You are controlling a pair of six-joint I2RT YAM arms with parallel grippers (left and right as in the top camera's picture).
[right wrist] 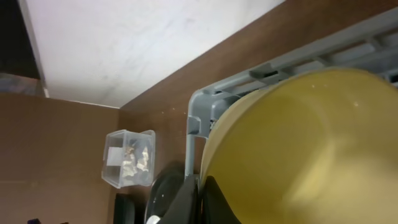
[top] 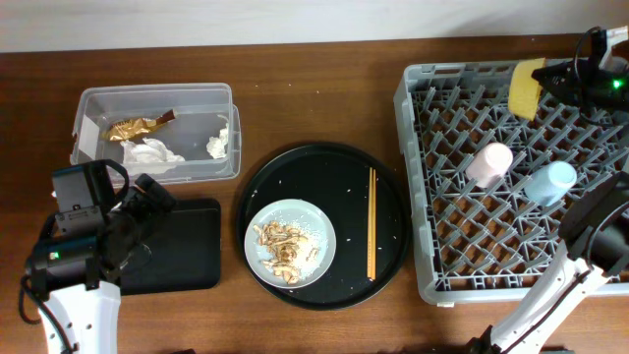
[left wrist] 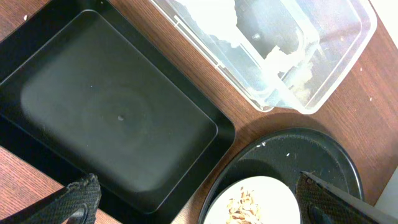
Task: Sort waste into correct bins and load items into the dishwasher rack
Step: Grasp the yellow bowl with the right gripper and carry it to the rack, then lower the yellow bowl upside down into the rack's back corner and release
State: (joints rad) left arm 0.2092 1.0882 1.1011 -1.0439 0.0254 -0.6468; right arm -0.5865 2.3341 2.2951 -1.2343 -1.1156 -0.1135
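Right gripper (right wrist: 200, 190) pinches yellow bowl (right wrist: 298, 143) rim over dishwasher rack (top: 418, 177); edge grip may slip, bowl landing askew. Left gripper (left wrist: 199, 202) spread.

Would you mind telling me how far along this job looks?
Done: tissues and wrapper lie in the clear tub; pink cup and blue cup sit in the rack. In hand: the right gripper holds the yellow bowl over the rack. Still to do: the plate with food scraps and the chopsticks on the round tray; the black tray is empty, left gripper open above it.
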